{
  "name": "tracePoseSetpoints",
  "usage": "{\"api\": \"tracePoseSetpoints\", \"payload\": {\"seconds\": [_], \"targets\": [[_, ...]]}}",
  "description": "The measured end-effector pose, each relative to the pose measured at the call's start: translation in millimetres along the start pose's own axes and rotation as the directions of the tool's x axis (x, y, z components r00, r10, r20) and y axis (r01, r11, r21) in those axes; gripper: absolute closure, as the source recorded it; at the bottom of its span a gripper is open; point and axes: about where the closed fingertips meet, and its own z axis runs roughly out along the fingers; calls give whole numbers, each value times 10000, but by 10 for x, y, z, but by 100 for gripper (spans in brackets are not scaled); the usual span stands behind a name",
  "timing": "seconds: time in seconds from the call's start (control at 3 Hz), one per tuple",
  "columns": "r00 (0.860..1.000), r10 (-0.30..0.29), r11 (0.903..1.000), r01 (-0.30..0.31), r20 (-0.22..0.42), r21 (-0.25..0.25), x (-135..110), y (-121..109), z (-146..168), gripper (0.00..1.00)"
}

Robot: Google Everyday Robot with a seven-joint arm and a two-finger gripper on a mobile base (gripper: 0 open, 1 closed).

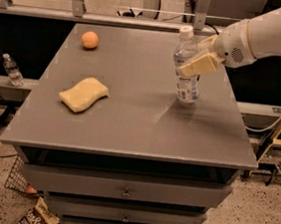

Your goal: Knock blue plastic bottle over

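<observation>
standing upright on the grey table (139,124), toward its far edge on the right of the view, is the blue plastic bottle (187,89) with its white cap on. the gripper (195,64) is right against the bottle's upper half, a tan part of it crossing in front of the plastic; it is closed on the bottle. the white arm (261,34) reaches in from the right. a yellow sponge (83,94) and an orange ball (90,39) lie well apart on the left of the table. a small clear bottle (12,69) stands off the table, far left.
</observation>
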Motion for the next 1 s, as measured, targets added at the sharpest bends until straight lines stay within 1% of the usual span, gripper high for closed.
{"api": "tracePoseSetpoints", "payload": {"seconds": [0.33, 0.67, 1.0], "targets": [[9838, -693, 9972, 731, -1655, 171, 77, -29, -3, 100], [9438, -1216, 9919, 1266, -3073, -37, 171, -32, 45, 100], [9106, -1523, 9881, 1487, -3842, -392, 267, -21, 112, 100]]}}
